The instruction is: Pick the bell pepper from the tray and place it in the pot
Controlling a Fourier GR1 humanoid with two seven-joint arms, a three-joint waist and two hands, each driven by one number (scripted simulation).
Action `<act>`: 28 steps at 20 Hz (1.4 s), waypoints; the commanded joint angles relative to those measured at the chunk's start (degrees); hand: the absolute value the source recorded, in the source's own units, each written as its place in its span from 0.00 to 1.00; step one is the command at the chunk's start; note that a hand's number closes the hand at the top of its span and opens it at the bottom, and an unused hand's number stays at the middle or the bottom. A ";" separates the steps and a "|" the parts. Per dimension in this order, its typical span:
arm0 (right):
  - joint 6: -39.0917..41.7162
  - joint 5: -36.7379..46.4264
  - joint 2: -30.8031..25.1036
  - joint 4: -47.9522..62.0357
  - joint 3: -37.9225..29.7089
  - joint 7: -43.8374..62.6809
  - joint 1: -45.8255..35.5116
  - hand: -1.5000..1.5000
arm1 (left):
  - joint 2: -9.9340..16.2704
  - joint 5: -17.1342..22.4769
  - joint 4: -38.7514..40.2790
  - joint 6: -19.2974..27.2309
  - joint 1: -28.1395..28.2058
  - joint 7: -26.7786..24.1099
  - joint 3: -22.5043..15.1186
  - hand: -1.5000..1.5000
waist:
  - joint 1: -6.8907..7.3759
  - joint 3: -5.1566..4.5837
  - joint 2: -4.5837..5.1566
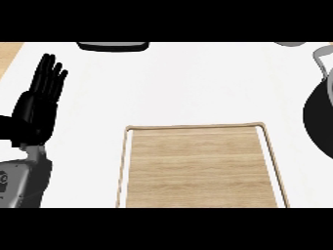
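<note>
1. Starting at the fingers (pixel 48 78): our left hand (pixel 37 105) sits at the view's left over the white counter (pixel 190 83), fingers straight and pointing up, holding nothing. It's resting, not reaching.
2. Our right hand shows nowhere in view, so we can't say anything about its state.
3. Tray (pixel 201 166): wooden, raised rim, centre-bottom of view. What we see of its surface is bare; no bell pepper on it.
4. Pot (pixel 327 122): dark, metal handle, at the right edge and partly cut off. We can't see the pepper in the visible part of its inside.
5. Bell pepper location: not visible anywhere. It could be held by the out-of-view right hand or lie in the hidden part of the pot; we cannot tell which.
6. Progress call: pickup looks done, since the tray is bare; placement unconfirmed.
7. Count: one hand, one tray, one pot, zero peppers, one dark object (pixel 113 46) at the top edge, one grey sliver (pixel 291 44) top right.
</note>
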 commanded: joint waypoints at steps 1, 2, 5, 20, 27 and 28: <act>4.87 -0.06 -3.01 18.89 -0.04 -10.91 -8.99 1.00 | -0.20 0.23 1.77 -1.16 -0.86 -1.27 -0.28 0.50 | 1.29 0.00 0.36; 5.75 0.28 -3.09 23.27 0.31 -12.71 -11.28 1.00 | 0.24 0.84 1.27 -1.52 -0.82 -0.76 0.27 0.50 | 1.29 -0.02 0.24; 5.51 5.36 -2.41 33.31 4.40 -14.72 -21.39 1.00 | -0.13 -1.00 1.88 -0.15 -1.26 -0.80 -0.26 0.50 | 0.99 -0.10 0.04; 14.25 19.71 3.29 60.86 17.01 -25.82 -37.75 0.00 | 0.08 0.62 0.90 -1.24 -1.86 0.86 0.56 0.50 | 1.03 -0.02 0.01; 24.06 10.82 5.91 60.83 13.62 -26.01 -40.72 0.00 | -0.53 -1.08 4.75 -0.07 -3.22 -1.97 0.76 0.50 | -0.53 -0.08 -0.12; 27.62 8.84 4.57 61.99 12.61 -24.59 -40.90 0.00 | 0.13 -0.66 3.97 -0.57 -2.70 -0.87 0.97 0.50 | -0.35 -0.06 -0.20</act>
